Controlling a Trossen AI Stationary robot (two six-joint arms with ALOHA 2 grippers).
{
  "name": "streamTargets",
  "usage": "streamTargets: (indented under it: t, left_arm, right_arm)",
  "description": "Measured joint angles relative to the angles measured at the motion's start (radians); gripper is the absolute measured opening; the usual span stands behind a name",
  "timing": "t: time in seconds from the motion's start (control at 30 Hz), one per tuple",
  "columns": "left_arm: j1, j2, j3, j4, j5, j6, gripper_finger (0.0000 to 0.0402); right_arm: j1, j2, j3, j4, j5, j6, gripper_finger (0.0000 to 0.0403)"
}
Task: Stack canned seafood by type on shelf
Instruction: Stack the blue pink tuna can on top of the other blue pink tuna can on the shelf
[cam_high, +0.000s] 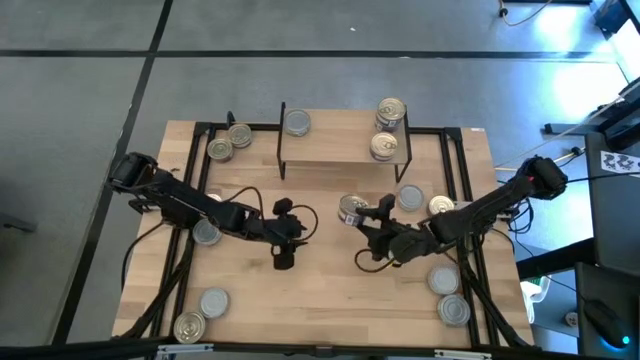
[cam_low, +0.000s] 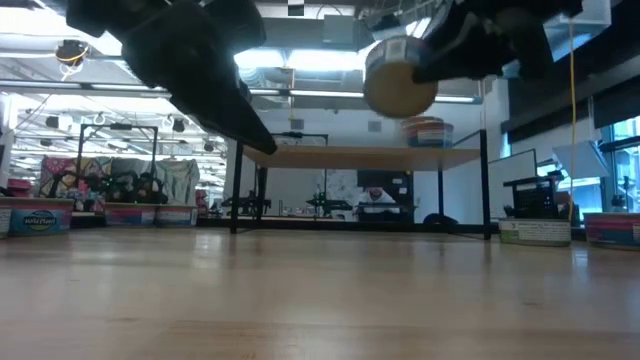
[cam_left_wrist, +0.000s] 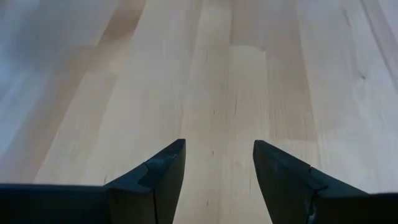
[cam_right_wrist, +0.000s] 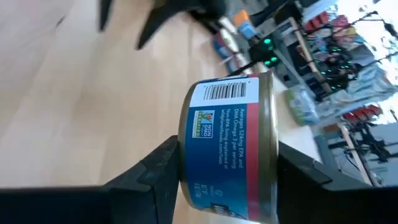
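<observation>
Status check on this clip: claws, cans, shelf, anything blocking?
Right claw shut on blue-label can, lifted off the table. Left claw open, empty, mid-table. Shelf holds four cans. Path looks clear.

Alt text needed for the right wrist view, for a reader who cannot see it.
The right gripper clamps a short round metal tin with a blue and red label and a barcode between its two dark fingers, above the light wooden table top. Cluttered room shelving shows beyond.

One camera looks straight down on the whole table (cam_high: 330, 290). Another sits at tabletop height, facing the shelf (cam_low: 365, 155), which both show. Two wrist cameras look closely past their fingers.
</observation>
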Motion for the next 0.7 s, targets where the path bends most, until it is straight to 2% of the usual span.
streamTargets:
  t: [0.3, 0.53, 0.7]
  left_arm:
    - [-0.004, 0.0, 0.0, -0.014, -0.014, 0.021, 0.0188]
    - [-0.004, 0.0, 0.0, -0.017, -0.047, 0.02, 0.0188]
    - [-0.004, 0.0, 0.0, -0.017, -0.047, 0.016, 0.0188]
  right_arm:
    - [-0.024, -0.126, 0.022, -0.022, 0.21, -0.18, 0.0191]
    - [-0.177, -0.206, 0.074, -0.174, 0.212, -0.248, 0.0191]
    - [-0.34, -0.222, 0.08, -0.291, 0.145, -0.248, 0.0191]
